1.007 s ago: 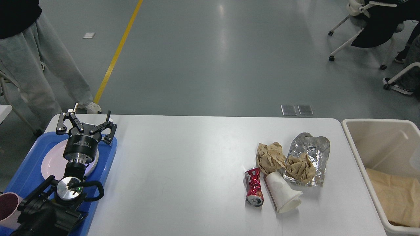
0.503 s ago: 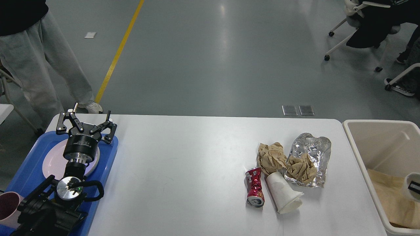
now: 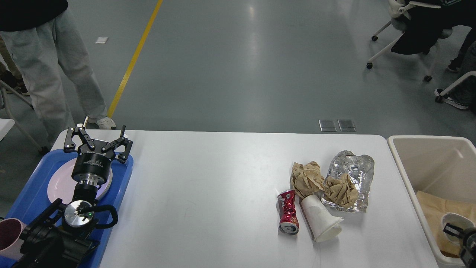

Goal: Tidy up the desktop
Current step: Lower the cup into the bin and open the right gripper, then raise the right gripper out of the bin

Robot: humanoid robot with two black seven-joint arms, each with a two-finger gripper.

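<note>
The white desktop [image 3: 215, 178] carries a cluster of litter at its right: a crushed red can [image 3: 288, 212], a white paper cup [image 3: 320, 221] on its side, two brown paper wads [image 3: 306, 178] [image 3: 339, 191] and a crumpled foil bag [image 3: 353, 167]. My left gripper [image 3: 98, 136] is open, pointing away over the pink plate [image 3: 59, 182] on the blue tray [image 3: 26, 197], holding nothing. My right gripper [image 3: 459, 234] shows only partly at the lower right edge, inside the beige bin [image 3: 403, 163]. It touches a white cup [image 3: 455, 222] lying on brown paper; its fingers cannot be told apart.
A pink mug [image 3: 9, 234] stands at the tray's near left corner. A person [image 3: 48, 56] stands just beyond the table's far left corner. Office chairs [image 3: 409, 33] are on the floor at the far right.
The white cup and my right gripper have come down into the bin from the right edge. The person at the left has shifted a little. My left arm has stayed still.
</note>
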